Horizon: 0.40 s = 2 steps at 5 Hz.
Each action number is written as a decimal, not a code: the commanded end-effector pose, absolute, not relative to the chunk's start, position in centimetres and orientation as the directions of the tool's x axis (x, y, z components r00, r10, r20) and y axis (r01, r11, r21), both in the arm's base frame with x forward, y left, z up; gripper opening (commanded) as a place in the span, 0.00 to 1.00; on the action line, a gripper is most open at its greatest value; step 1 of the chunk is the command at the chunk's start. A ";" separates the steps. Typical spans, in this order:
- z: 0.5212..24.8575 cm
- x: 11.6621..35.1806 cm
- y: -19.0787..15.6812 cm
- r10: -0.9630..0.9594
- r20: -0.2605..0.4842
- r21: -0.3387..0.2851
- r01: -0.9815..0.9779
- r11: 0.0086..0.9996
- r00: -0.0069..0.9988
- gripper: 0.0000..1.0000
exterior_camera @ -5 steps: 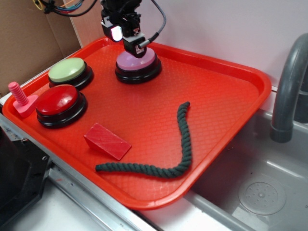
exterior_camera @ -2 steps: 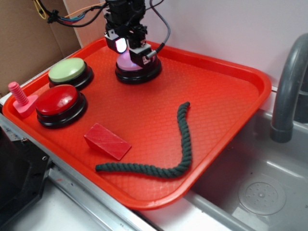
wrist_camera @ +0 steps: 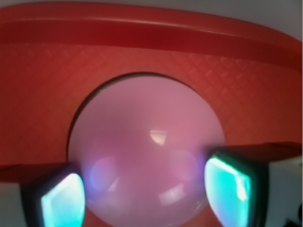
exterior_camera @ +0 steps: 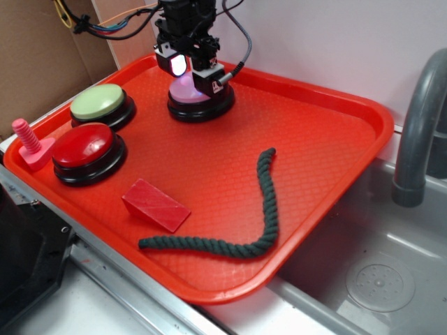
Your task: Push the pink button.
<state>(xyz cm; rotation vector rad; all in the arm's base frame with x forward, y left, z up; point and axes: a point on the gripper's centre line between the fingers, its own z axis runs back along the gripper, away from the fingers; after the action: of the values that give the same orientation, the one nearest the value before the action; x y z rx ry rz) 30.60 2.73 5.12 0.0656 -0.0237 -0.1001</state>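
Three buttons are counted on one tray (exterior_camera: pixel 335 132): one pink button (exterior_camera: pixel 183 89), one green button (exterior_camera: pixel 100 102) and one red button (exterior_camera: pixel 82 144). One pink bolt (exterior_camera: pixel 28 143) is seen at the left edge. One red wedge (exterior_camera: pixel 155 204) and one dark rope (exterior_camera: pixel 241 223) are tallied. One gripper (exterior_camera: pixel 190 66) is counted, one tap (exterior_camera: pixel 419 125), one sink (exterior_camera: pixel 377 279).

Bare tray (exterior_camera: pixel 230 150) separates pink button (exterior_camera: pixel 183 89) from rope (exterior_camera: pixel 264 209).
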 end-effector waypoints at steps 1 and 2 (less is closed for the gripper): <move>9.8 31.3 3.4 -0.244 0.015 0.136 0.240 0.961 0.970 1.00; 11.2 31.1 3.3 -0.272 0.007 0.175 0.267 0.948 0.962 1.00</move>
<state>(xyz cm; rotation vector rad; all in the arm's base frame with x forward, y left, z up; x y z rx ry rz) 29.14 3.42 7.91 0.1506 0.0714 -0.2656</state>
